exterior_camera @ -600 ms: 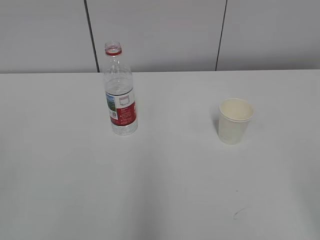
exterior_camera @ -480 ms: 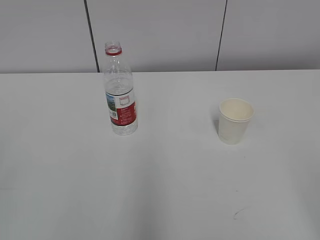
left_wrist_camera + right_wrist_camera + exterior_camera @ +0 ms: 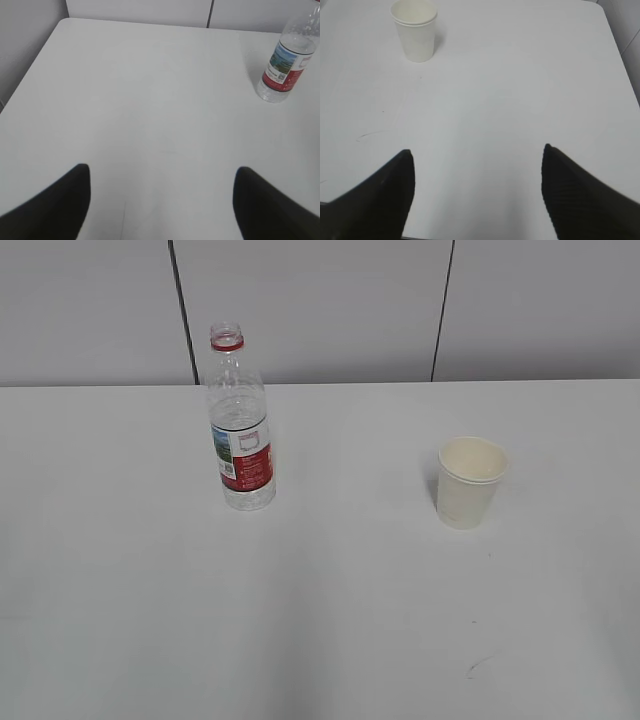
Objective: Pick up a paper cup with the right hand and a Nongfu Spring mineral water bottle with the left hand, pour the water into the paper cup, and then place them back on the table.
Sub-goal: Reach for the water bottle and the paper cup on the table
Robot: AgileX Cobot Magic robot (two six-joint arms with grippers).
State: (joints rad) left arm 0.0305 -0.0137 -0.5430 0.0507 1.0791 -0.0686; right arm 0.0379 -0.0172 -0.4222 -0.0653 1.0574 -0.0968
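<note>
The Nongfu Spring mineral water bottle (image 3: 240,425) stands upright and uncapped on the white table (image 3: 320,600), left of centre; it also shows at the far right of the left wrist view (image 3: 287,62). The paper cup (image 3: 468,482) stands upright to the right; it shows at the top left of the right wrist view (image 3: 416,31). My left gripper (image 3: 162,172) is open and empty, well short of the bottle. My right gripper (image 3: 477,152) is open and empty, well short of the cup. Neither arm shows in the exterior view.
A small dark scratch mark (image 3: 478,667) lies on the table near the front right, also in the right wrist view (image 3: 367,135). A grey panelled wall (image 3: 320,310) stands behind the table. The table's left edge (image 3: 30,75) and right edge (image 3: 620,50) show.
</note>
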